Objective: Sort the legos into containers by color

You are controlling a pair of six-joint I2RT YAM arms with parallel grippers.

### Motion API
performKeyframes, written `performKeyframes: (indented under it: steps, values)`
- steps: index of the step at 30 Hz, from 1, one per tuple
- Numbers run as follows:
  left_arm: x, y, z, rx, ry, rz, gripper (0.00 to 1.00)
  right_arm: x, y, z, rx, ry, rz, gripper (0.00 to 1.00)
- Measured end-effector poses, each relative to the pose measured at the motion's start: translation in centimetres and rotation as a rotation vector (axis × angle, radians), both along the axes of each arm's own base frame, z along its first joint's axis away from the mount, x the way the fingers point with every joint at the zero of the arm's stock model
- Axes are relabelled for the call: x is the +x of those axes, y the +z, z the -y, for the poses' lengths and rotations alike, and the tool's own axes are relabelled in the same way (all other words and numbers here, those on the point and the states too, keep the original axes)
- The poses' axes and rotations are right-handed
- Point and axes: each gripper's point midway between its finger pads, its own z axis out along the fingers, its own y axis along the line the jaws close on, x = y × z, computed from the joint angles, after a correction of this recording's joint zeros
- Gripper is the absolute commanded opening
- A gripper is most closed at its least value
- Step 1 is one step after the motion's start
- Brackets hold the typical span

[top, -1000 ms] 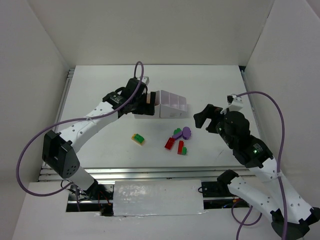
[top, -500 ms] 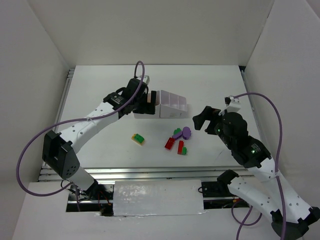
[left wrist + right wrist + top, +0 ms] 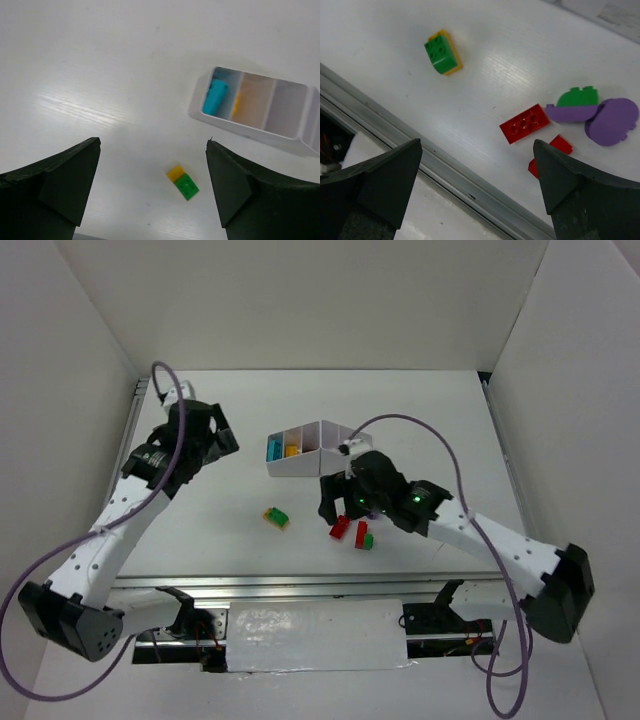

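Looking down from the top camera, I see the white plastic organizer tray (image 3: 300, 466) sitting about mid-table on the white table (image 3: 430, 420), a little nearer the far edge than the near one. Its end compartment on the left holds a light-blue brick (image 3: 215, 96), and the next compartment holds a yellow-orange brick (image 3: 235, 105).

My left gripper (image 3: 152, 142) hangs toward the left edge, well apart from the tray. Its fingers are spread wide with nothing between them. Below it, towards the near edge, lies a green-and-yellow brick pair (image 3: 276, 517), the two halves joined and lying alone.

My right gripper (image 3: 477, 145) is also spread wide and carries nothing. It hovers over the cluster of loose bricks by the middle of the near edge. In its wrist view a flat red brick (image 3: 525, 123) lies just beside a flat purple piece (image 3: 567, 113). A green brick (image 3: 577, 96) touches that piece on the far side, and a round purple brick (image 3: 612, 121) touches it on the right. A second red brick (image 3: 560, 144) lies just beside them, partly hidden by one finger. The fingertips do not touch the table.
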Motion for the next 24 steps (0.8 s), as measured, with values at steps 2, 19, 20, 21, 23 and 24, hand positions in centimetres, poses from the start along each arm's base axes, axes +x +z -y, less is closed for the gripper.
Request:
performKeyframes:
  steps: [2, 19, 20, 21, 23, 24]
  values:
    - [-1.1, -0.3, -2.9, 0.005, 0.089, 0.003, 1.00, 0.1, -1.5, -2.8, -0.063, 0.081, -0.023, 0.99]
    - [-6.4, -4.9, -6.9, 0.076, 0.150, -0.036, 0.99, 4.9, -12.2, -15.5, -0.327, 0.344, -0.085, 0.76]
    - [-6.4, -4.9, -6.9, 0.074, 0.150, -0.034, 0.99, 4.8, -12.4, -15.5, -0.329, 0.350, -0.088, 0.75]
    - [-6.3, -4.8, -6.9, 0.072, 0.150, -0.032, 0.99, 4.7, -12.5, -15.6, -0.330, 0.356, -0.090, 0.70]
    - [-6.3, -4.8, -6.9, 0.067, 0.149, -0.028, 1.00, 4.4, -12.7, -15.7, -0.333, 0.369, -0.092, 0.65]
    - [-6.2, -4.8, -6.8, 0.065, 0.148, -0.027, 1.00, 4.3, -12.8, -15.8, -0.334, 0.375, -0.092, 0.60]
